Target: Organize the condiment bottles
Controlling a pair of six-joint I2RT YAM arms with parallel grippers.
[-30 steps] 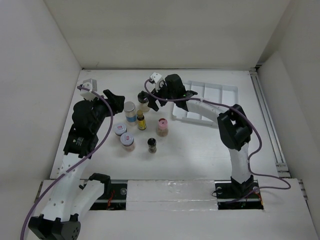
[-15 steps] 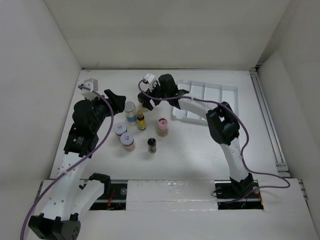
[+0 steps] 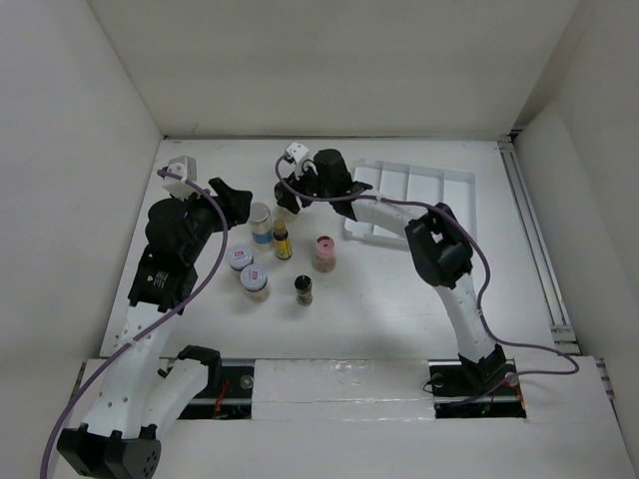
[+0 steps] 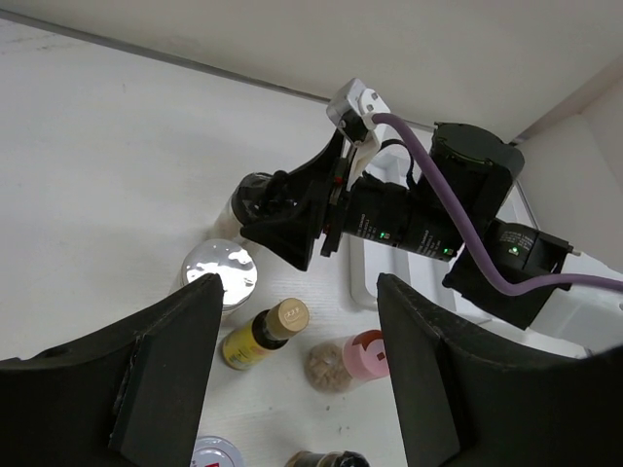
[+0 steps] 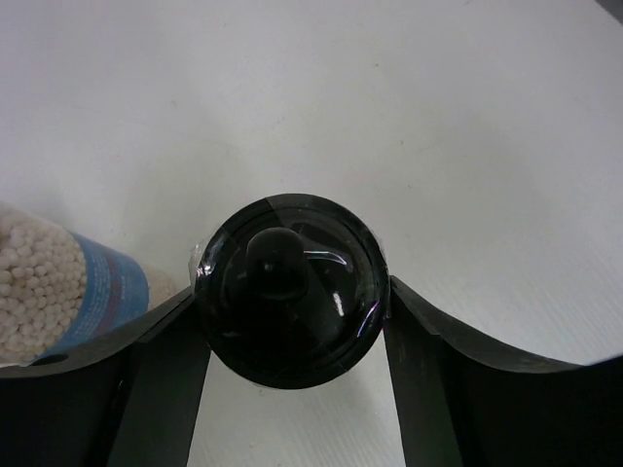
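My right gripper (image 3: 292,196) is shut on a black-lidded bottle (image 3: 288,208) at the back of the group. In the right wrist view its fingers (image 5: 161,370) press both sides of the black lid (image 5: 288,290). My left gripper (image 3: 232,198) is open and empty, hovering left of a silver-lidded jar (image 3: 260,222). In front stand a dark bottle with a yellow label (image 3: 283,241), a pink-lidded jar (image 3: 323,252), two white-lidded jars with red marks (image 3: 240,257) (image 3: 254,281) and a small black-lidded jar (image 3: 304,289). The left wrist view shows the silver lid (image 4: 221,272), yellow bottle (image 4: 258,334) and pink jar (image 4: 355,358).
A white ridged tray (image 3: 439,185) lies at the back right, just behind my right arm. The silver-lidded jar with white beads and a blue label (image 5: 58,292) stands close to the left of the held bottle. White walls close in the table on three sides.
My right gripper has moved left, away from the tray, and closed round the black-lidded bottle. My left arm has barely moved.
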